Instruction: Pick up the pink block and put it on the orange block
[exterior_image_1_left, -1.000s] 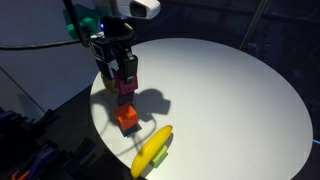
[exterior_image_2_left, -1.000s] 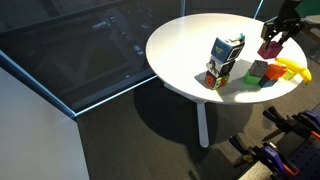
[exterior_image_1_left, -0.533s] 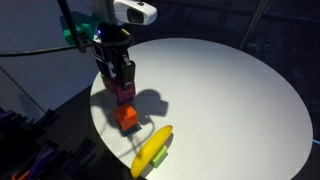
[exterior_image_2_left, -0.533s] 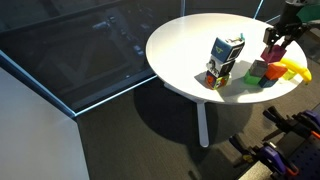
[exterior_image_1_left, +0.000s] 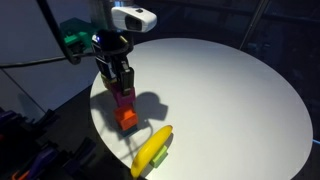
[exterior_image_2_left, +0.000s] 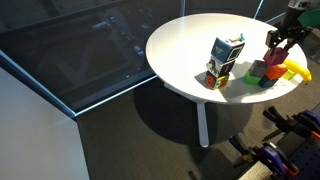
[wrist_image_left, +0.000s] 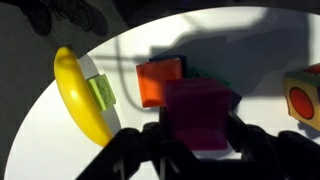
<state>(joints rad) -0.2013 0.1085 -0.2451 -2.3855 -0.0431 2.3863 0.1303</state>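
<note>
My gripper (exterior_image_1_left: 121, 88) is shut on the pink block (exterior_image_1_left: 124, 99), a small magenta cube, and holds it just above the orange block (exterior_image_1_left: 127, 119) on the round white table (exterior_image_1_left: 220, 100). In the wrist view the pink block (wrist_image_left: 198, 115) sits between the dark fingers (wrist_image_left: 197, 135), with the orange block (wrist_image_left: 158, 80) beyond it, partly covered. In an exterior view the gripper (exterior_image_2_left: 275, 46) hangs over the blocks at the table's far right, and the pink block (exterior_image_2_left: 272, 57) shows under it.
A yellow banana (exterior_image_1_left: 152, 150) with a small green block beside it lies next to the orange block, also in the wrist view (wrist_image_left: 82, 92). Black-and-white patterned cubes (exterior_image_2_left: 224, 57) are stacked mid-table. A green block (exterior_image_2_left: 258, 72) sits by the orange one. A patterned cube (wrist_image_left: 303, 95) shows at right.
The gripper with the pink block has moved down and slightly sideways, closer over the orange block.
</note>
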